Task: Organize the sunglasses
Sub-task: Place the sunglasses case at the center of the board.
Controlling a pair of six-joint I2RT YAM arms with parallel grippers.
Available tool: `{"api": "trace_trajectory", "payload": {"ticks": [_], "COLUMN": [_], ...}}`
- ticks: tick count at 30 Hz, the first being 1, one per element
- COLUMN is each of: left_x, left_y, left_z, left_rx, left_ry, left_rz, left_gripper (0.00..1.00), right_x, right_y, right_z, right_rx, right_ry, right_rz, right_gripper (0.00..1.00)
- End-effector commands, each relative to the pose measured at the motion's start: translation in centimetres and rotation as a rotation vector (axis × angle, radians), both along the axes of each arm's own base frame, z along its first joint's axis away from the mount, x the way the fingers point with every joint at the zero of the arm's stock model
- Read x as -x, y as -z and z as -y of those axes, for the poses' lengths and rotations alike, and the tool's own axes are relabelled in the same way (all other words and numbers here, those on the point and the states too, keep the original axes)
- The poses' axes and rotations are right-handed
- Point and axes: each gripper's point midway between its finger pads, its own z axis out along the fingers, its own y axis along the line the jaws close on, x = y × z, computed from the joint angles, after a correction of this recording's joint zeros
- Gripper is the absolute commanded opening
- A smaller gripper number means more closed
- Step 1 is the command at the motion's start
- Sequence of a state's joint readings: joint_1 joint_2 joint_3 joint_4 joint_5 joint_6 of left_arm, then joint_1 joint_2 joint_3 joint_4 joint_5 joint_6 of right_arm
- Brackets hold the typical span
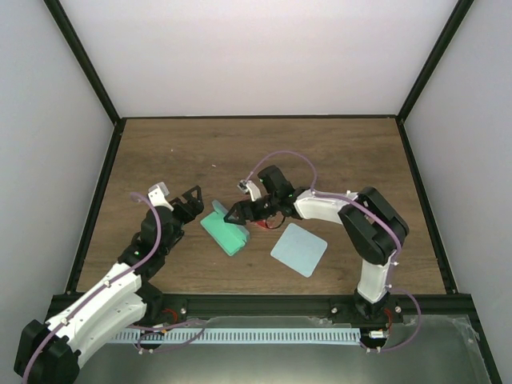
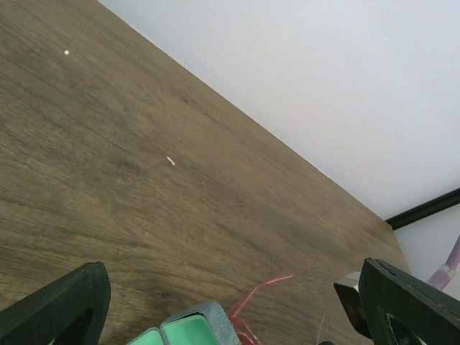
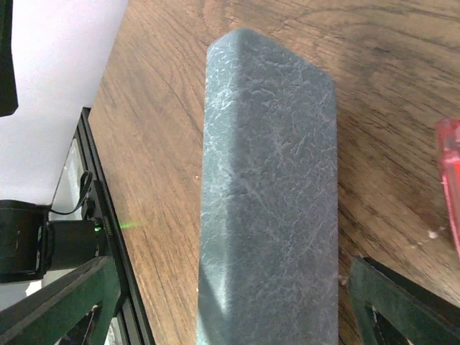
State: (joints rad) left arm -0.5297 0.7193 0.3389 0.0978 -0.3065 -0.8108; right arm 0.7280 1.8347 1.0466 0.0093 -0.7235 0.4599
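While the right tool [image 1: 234, 214] hovers astride the grey-blue case [image 1: 224, 232], its jaws are apart and nothing is clamped. The left tool [image 1: 190, 198] is also apart and empty, just beside the case. The sunglasses [image 1: 270, 222] lie on the tabletop [image 1: 200, 152] beside the case, under the right arm — not yet packed. Step: probably readying the case. Next move likely calls for a careful pinch on the frame — thin arms.

In the top view the right gripper [image 1: 238, 214] is hiding most of the sunglasses [image 1: 273, 223], with only red slivers showing. The left wrist view's bottom edge is cutting off the case [image 2: 188, 330] and the sunglasses' arms. The right wrist view's right edge is cropping the sunglasses to a red strip.
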Motion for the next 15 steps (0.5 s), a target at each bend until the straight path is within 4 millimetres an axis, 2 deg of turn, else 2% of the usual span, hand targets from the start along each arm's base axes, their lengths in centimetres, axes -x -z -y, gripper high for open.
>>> {"api": "trace_trajectory", "payload": {"ticks": [1, 7, 12, 15], "left_x": [-0.1, -0.1, -0.4, -0.8], "left_y": [-0.5, -0.4, -0.1, 0.7], "left_z": [0.2, 0.1, 0.4, 0.7], "left_rx": [0.006, 0.002, -0.017, -0.043], "left_ry": [0.01, 0.007, 0.019, 0.02], "left_rz": [0.022, 0.019, 0.001, -0.044], "left_gripper": [0.96, 0.96, 0.96, 0.96], "right_x": [-1.1, -1.7, -1.5, -0.3], "right_y": [-3.0, -5.1, -8.6, -10.8], "right_z": [0.1, 1.2, 2.4, 3.1], "right_rx": [-0.002, -0.001, -0.018, -0.043], "right_ry": [0.033, 0.1, 0.157, 0.178], "right_rz": [0.102, 0.184, 0.259, 0.288], "right_gripper": [0.9, 0.86, 0.69, 0.49]}}
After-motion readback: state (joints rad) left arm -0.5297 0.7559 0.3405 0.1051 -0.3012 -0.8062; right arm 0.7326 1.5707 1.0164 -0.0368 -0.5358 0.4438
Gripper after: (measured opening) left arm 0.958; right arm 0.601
